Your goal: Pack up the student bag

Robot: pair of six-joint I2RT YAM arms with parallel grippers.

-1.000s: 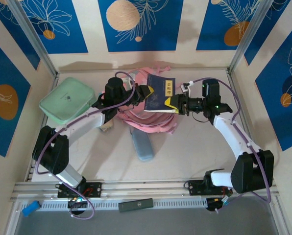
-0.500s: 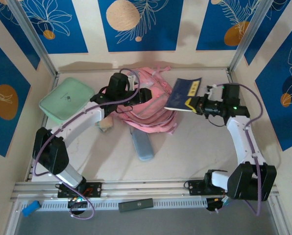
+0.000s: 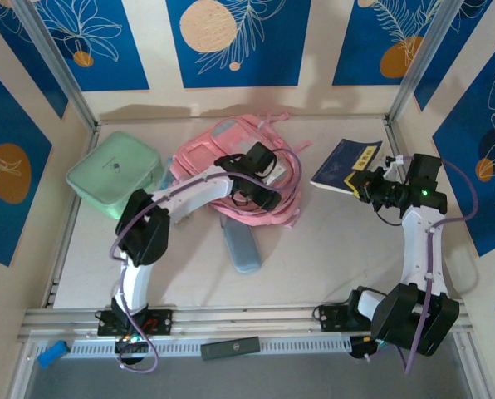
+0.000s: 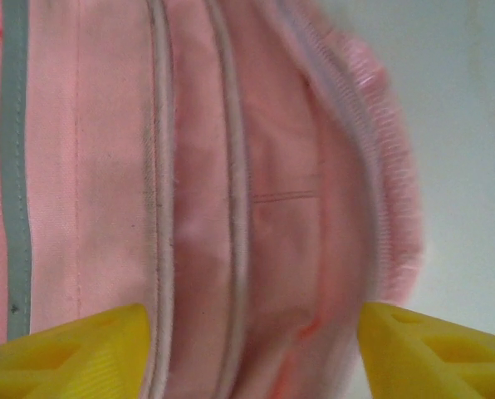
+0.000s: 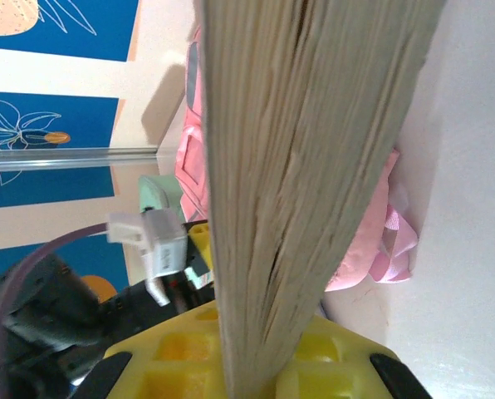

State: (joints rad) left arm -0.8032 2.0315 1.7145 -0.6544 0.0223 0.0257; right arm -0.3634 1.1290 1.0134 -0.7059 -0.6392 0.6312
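The student bag (image 3: 204, 154) lies on the tabletop (image 3: 330, 249) toward 12 o'clock. The left gripper (image 3: 262, 179) is over the bag's near right edge, its fingers spread wide with pink fabric and piping between them. At 3 o'clock from the bag, apart from it, the right gripper (image 3: 364, 184) pinches a blue book (image 3: 345, 160) at its page edge. The yellow writing on the cover is too small to read.
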